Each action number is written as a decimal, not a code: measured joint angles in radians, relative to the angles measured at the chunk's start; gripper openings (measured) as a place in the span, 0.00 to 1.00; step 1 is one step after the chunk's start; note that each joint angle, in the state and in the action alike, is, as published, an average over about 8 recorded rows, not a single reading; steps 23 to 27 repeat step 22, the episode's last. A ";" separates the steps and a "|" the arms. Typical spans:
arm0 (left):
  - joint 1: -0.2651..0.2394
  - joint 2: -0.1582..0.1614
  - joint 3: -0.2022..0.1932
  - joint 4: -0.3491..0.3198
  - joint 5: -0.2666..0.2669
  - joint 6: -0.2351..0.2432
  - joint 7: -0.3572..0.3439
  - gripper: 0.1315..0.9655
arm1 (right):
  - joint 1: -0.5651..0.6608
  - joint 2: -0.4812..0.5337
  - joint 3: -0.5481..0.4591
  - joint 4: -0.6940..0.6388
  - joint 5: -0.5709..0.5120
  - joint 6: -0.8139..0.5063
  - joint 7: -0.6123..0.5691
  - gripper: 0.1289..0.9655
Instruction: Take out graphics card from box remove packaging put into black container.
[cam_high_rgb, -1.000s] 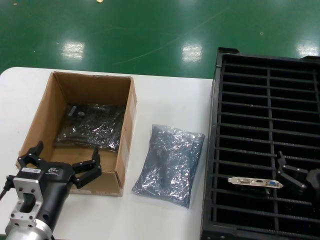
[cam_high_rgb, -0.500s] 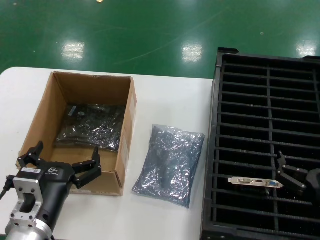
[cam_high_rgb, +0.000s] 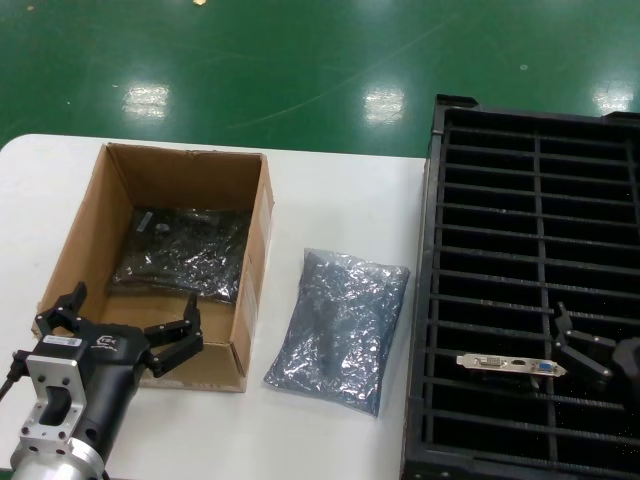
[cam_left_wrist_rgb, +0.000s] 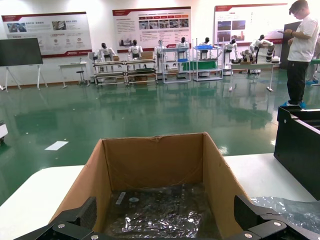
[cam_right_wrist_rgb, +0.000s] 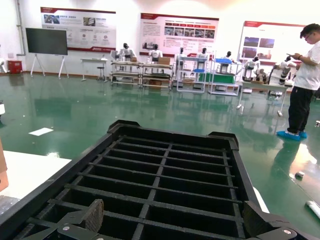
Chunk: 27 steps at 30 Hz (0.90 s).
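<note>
The left end effector (cam_high_rgb: 118, 318) hangs spread wide over the near wall of the box (cam_high_rgb: 90, 240), holding nothing — a bagged item lies inside. The packaging (cam_high_rgb: 342, 327) lies flat on the table (cam_high_rgb: 340, 200) at 3 o'clock from the box. The graphics card (cam_high_rgb: 510, 364) stands in a slot of the black container (cam_high_rgb: 432, 300) — the right end effector (cam_high_rgb: 578, 347), at its 3 o'clock, is spread and empty.

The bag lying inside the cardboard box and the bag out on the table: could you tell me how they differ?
The bag in the box lies on the floor of the box and looks dark, almost black; the bag on the table lies in the open between the box and the black container and looks lighter grey-blue. The first lies crosswise, the second lengthwise and tilted. Both are crinkly and shiny.
</note>
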 joint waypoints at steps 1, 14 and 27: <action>0.000 0.000 0.000 0.000 0.000 0.000 0.000 1.00 | 0.000 0.000 0.000 0.000 0.000 0.000 0.000 1.00; 0.000 0.000 0.000 0.000 0.000 0.000 0.000 1.00 | 0.000 0.000 0.000 0.000 0.000 0.000 0.000 1.00; 0.000 0.000 0.000 0.000 0.000 0.000 0.000 1.00 | 0.000 0.000 0.000 0.000 0.000 0.000 0.000 1.00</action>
